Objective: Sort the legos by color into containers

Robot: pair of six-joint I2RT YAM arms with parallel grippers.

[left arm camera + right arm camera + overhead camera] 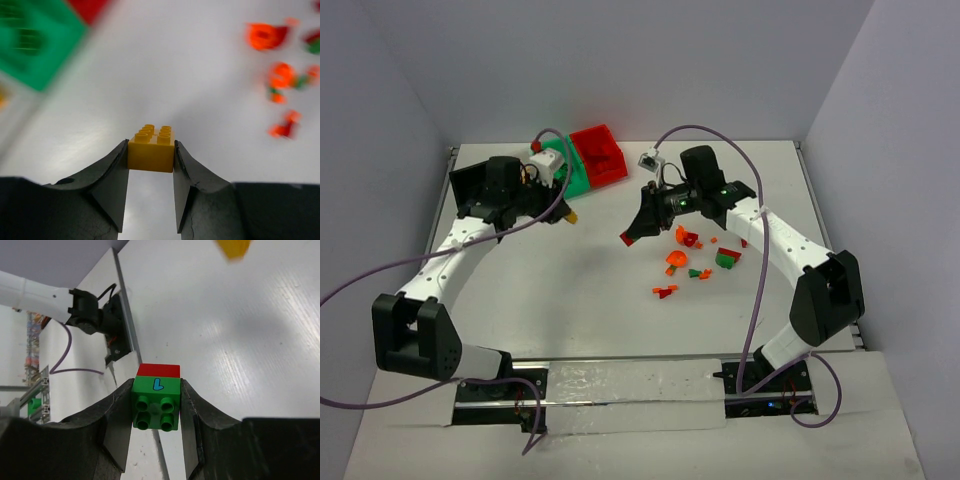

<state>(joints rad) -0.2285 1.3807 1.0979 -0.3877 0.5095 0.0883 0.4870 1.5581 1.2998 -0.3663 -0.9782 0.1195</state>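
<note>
My left gripper (150, 155) is shut on a yellow lego brick (150, 150), held above the table; in the top view the left gripper (567, 216) is just in front of the green bin (578, 180) and the red bin (600, 153). My right gripper (155, 407) is shut on a green brick with a blue mark (155, 405) joined to a red brick (158, 370); from above the right gripper (631, 237) hangs over mid-table. Loose red, orange and green legos (695, 255) lie right of it. The black and white bins are not clearly seen.
The left wrist view shows the green bin (35, 40) and a red bin corner (87, 7) blurred at the upper left, and the loose legos (280, 80) at the right. Grey walls enclose the table on three sides.
</note>
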